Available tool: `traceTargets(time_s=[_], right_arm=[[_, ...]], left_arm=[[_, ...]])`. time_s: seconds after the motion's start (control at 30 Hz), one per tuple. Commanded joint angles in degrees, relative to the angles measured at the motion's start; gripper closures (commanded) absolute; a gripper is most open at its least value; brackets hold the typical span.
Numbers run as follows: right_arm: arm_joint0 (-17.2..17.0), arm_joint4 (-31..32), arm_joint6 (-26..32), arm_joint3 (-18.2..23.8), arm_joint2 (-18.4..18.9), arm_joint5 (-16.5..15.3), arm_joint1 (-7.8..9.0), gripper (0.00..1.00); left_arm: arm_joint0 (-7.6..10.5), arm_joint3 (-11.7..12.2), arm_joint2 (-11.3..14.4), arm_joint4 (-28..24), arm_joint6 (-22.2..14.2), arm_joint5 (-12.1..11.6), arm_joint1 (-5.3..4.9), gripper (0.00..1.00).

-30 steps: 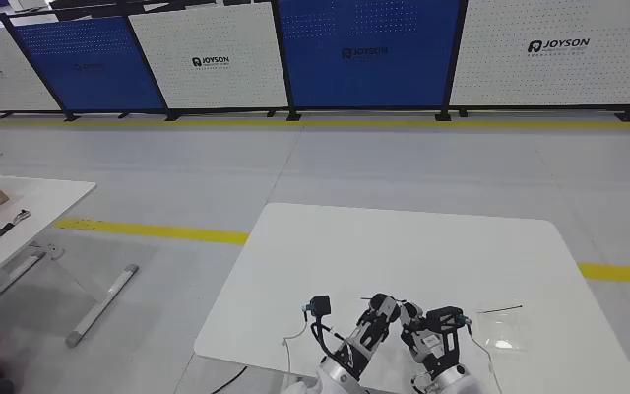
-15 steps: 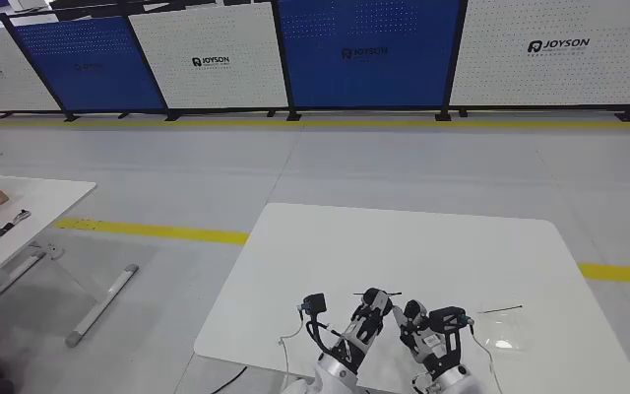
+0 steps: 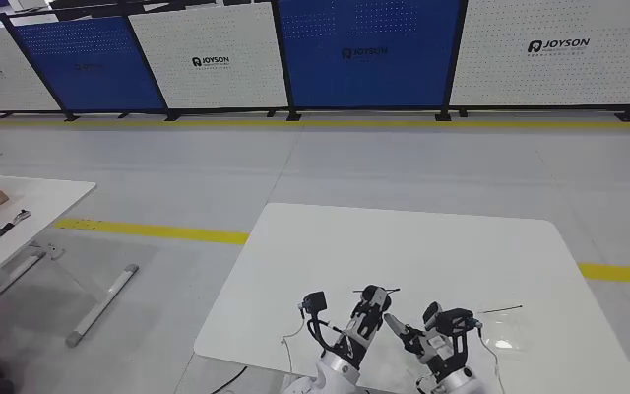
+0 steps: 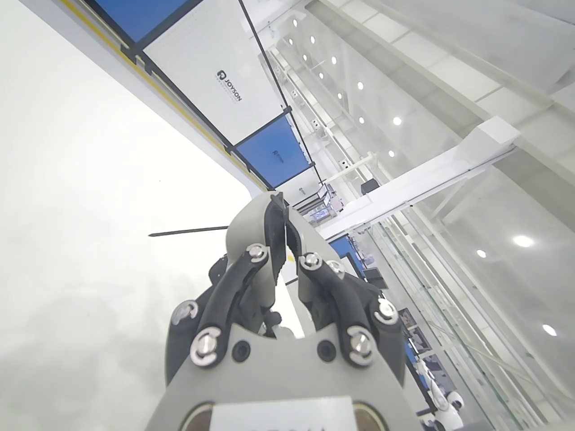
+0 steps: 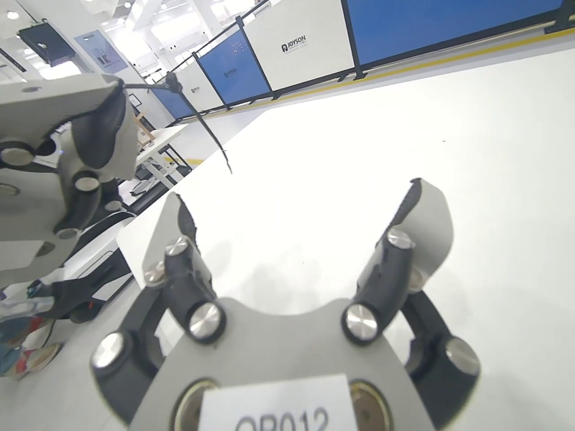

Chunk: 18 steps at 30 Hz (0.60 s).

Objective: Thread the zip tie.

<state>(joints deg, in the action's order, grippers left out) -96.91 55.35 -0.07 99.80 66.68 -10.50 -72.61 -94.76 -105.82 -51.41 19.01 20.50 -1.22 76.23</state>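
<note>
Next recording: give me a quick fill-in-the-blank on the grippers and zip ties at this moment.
1. The left gripper is ____ on a black zip tie.
2. The right gripper holds nothing; its jaws stand ____.
3. A second zip tie lies on the white ____.
Missing words: shut; open; table.

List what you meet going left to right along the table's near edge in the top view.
In order: left gripper, jaws shut on the held zip tie → right gripper, jaws open → loose zip tie.
</note>
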Motion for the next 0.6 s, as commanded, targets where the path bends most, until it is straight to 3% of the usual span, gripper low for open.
traceTargets(time_s=[0.0,0.4,0.57], right_arm=[[-0.2,-0.3,0.5,0.1,0.1,0.1,0.04,0.0],[-0.2,-0.3,0.9,0.2,0.1,0.3,0.04,0.0],[-0.1,-1.3,0.7,0.0,0.3,0.1,0.05,0.0]], left_arm=[[0.02,0.0,0.1,0.0,0.0,0.5,0.05,1.0],[0.21,0.1,0.0,0.1,0.0,0.6,0.07,1.0],[0.85,0.7,-0.5,-2.1,3.5,1.4,0.58,1.0]])
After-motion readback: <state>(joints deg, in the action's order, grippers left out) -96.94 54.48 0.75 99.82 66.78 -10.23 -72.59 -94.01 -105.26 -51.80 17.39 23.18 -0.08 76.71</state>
